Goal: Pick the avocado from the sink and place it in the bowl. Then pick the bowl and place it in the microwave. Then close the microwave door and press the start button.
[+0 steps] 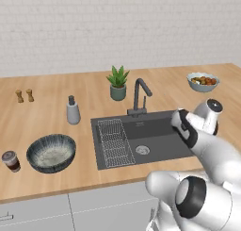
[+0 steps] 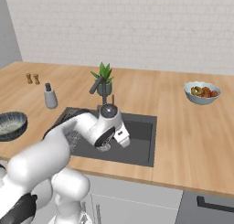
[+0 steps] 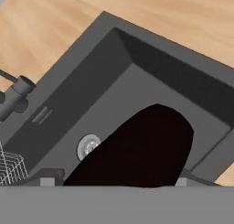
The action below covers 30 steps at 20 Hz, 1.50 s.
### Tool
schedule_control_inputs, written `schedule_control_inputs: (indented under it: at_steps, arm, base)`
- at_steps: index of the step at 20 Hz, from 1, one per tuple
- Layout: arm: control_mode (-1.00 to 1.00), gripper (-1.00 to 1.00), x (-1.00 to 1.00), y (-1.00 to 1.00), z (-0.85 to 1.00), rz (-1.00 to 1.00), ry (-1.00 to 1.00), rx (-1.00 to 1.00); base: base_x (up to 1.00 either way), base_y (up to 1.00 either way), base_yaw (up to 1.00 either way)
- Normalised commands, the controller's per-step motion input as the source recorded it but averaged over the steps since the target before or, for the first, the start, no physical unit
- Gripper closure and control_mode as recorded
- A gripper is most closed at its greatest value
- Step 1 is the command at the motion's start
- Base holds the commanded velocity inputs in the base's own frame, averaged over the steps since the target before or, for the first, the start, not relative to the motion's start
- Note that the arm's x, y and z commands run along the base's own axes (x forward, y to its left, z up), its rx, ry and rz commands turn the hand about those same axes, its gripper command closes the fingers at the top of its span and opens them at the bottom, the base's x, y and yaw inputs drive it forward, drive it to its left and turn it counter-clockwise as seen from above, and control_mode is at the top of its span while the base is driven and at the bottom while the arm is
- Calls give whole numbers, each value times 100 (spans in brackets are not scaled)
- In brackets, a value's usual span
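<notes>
The avocado (image 3: 141, 150) is held between my fingers, above the sink. I judge it light, firm and smooth-skinned, so liable to roll. I can read no writing or labels anywhere.

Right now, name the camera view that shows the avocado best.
The hand view: the avocado looms large and near-black in my grip, above the floor of the sink. In both base views the arm covers it, so I cannot make it out there.
</notes>
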Motion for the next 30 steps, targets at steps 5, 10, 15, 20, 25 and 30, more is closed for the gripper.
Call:
schedule_control_inputs:
  at_steps: [5,10,15,20,25,30]
  arm:
    - [-100,100,-37,0,100,11,-1,-3]
    - [-100,100,-98,21,87,11,0,-1]
    - [-100,100,-100,80,42,14,-2,-10]
    - [-100,100,-99,100,47,17,0,-18]
    - [-100,100,-44,100,45,20,1,-17]
    - [-100,100,0,100,61,22,4,-14]
  base:
    - [0,0,0]
    - [0,0,0]
    - [0,0,0]
    - [0,0,0]
    - [0,0,0]
    - [0,0,0]
